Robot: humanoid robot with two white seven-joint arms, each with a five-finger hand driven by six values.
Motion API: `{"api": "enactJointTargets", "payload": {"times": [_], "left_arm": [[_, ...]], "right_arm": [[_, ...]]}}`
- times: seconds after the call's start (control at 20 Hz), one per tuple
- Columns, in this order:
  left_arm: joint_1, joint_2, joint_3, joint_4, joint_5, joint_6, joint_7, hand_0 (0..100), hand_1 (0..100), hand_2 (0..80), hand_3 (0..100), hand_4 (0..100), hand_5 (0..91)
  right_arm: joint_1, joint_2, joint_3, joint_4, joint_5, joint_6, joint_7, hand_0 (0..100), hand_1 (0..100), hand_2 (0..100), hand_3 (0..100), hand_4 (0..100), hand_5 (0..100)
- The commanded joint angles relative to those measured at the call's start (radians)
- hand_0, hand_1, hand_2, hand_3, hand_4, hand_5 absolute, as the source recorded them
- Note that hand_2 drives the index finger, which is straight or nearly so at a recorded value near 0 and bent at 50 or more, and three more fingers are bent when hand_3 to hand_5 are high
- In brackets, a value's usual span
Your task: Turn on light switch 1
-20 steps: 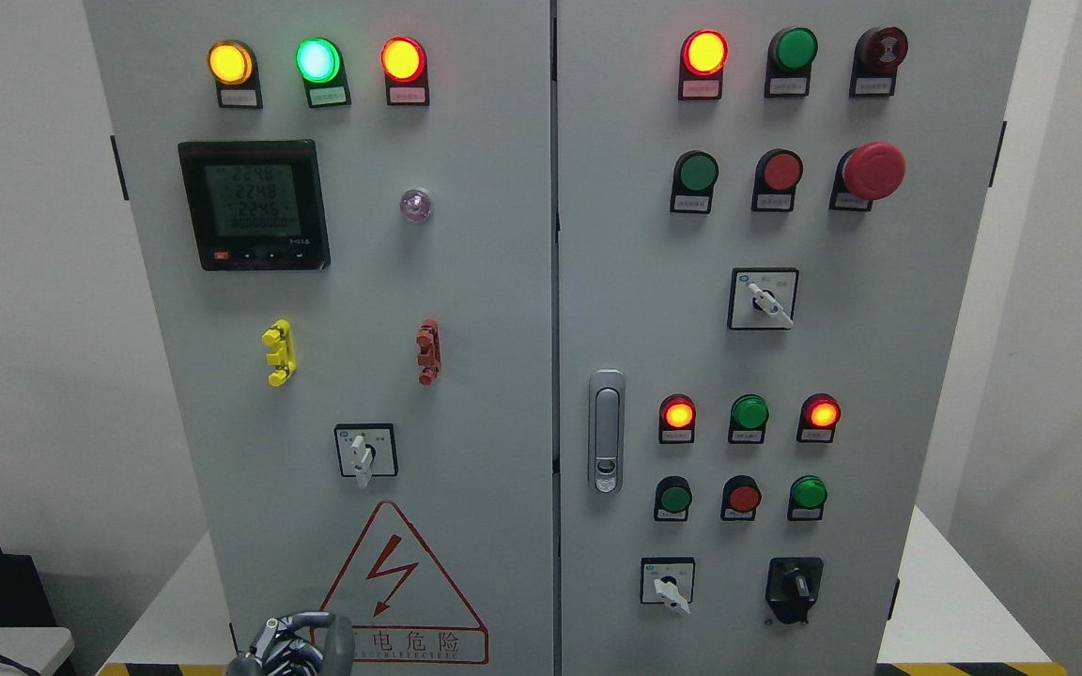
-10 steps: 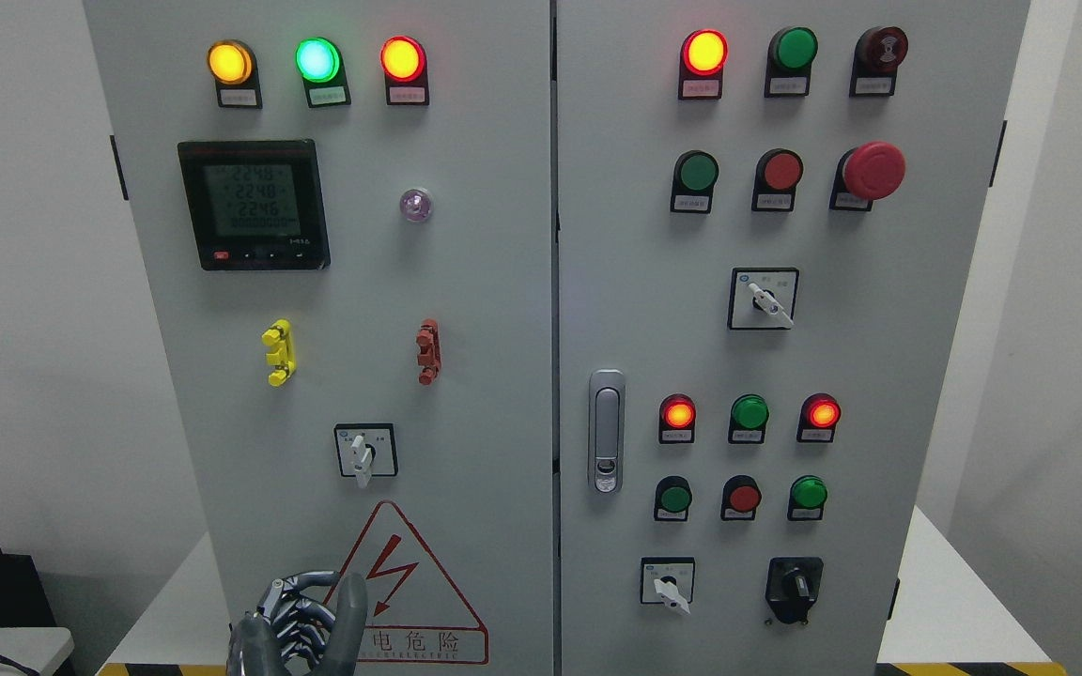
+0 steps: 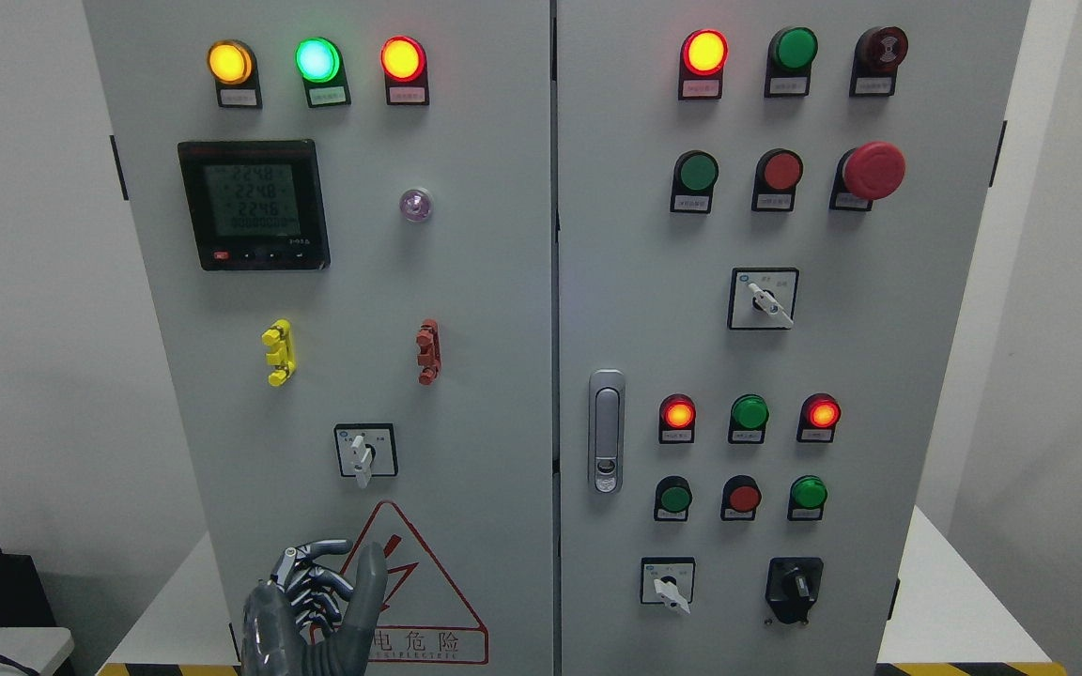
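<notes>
A grey control cabinet [image 3: 466, 282] fills the head view. On its left door a white rotary selector switch [image 3: 364, 452] sits in a square plate, its lever pointing down. My left hand [image 3: 356, 556] rises from the bottom edge just below that switch, in front of the red warning triangle [image 3: 409, 587]. Its thumb points up, the other fingers [image 3: 316, 568] are loosely bent, and it holds nothing. It stays clear of the switch. The right hand is out of view.
The right door carries further selectors [image 3: 763, 300] [image 3: 668, 584], a black knob [image 3: 794, 587], a red mushroom stop button [image 3: 873, 170], lit lamps and a door latch [image 3: 606, 432]. Yellow [image 3: 278, 352] and red [image 3: 427, 351] clips and a meter [image 3: 255, 204] sit above the switch.
My left hand has come up from the bottom edge, moving up and slightly right toward the left door's selector. Nothing on the panel has changed.
</notes>
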Motion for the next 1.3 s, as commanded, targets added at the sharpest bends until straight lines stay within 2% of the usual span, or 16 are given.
{"api": "enactJointTargets", "payload": {"times": [0.0, 0.2, 0.45, 0.6, 0.95, 1.1, 1.25], "left_arm": [[-0.03, -0.005, -0.016, 0.001, 0.001, 0.008, 0.004, 17, 39, 44.8, 82, 90, 86.5], [-0.064, -0.006, -0.014, 0.006, 0.008, 0.049, 0.004, 19, 39, 45.1, 82, 90, 86.6], [-0.076, -0.008, -0.014, 0.009, 0.008, 0.054, 0.007, 20, 38, 45.4, 82, 90, 86.7], [-0.079, -0.008, -0.014, 0.008, 0.008, 0.091, 0.039, 21, 38, 45.4, 82, 90, 86.7], [-0.102, -0.009, -0.012, 0.012, 0.024, 0.108, 0.038, 22, 39, 45.8, 82, 90, 86.7], [-0.102, -0.009, -0.012, 0.012, 0.03, 0.109, 0.039, 15, 45, 46.2, 81, 90, 86.8], [-0.113, -0.009, -0.008, 0.014, 0.03, 0.109, 0.039, 13, 48, 46.9, 81, 90, 86.8]], "right_arm": [[0.0, 0.0, 0.0, 0.0, -0.018, 0.001, 0.0, 12, 39, 0, 0, 0, 0], [0.0, 0.0, 0.0, 0.0, -0.018, 0.001, 0.0, 12, 39, 0, 0, 0, 0], [0.0, 0.0, 0.0, 0.0, -0.018, 0.001, 0.0, 12, 39, 0, 0, 0, 0], [0.0, 0.0, 0.0, 0.0, -0.017, 0.001, 0.0, 12, 39, 0, 0, 0, 0], [0.0, 0.0, 0.0, 0.0, -0.017, 0.001, 0.0, 12, 39, 0, 0, 0, 0], [0.0, 0.0, 0.0, 0.0, -0.017, 0.001, 0.0, 12, 39, 0, 0, 0, 0], [0.0, 0.0, 0.0, 0.0, -0.018, 0.001, 0.0, 12, 39, 0, 0, 0, 0]]}}
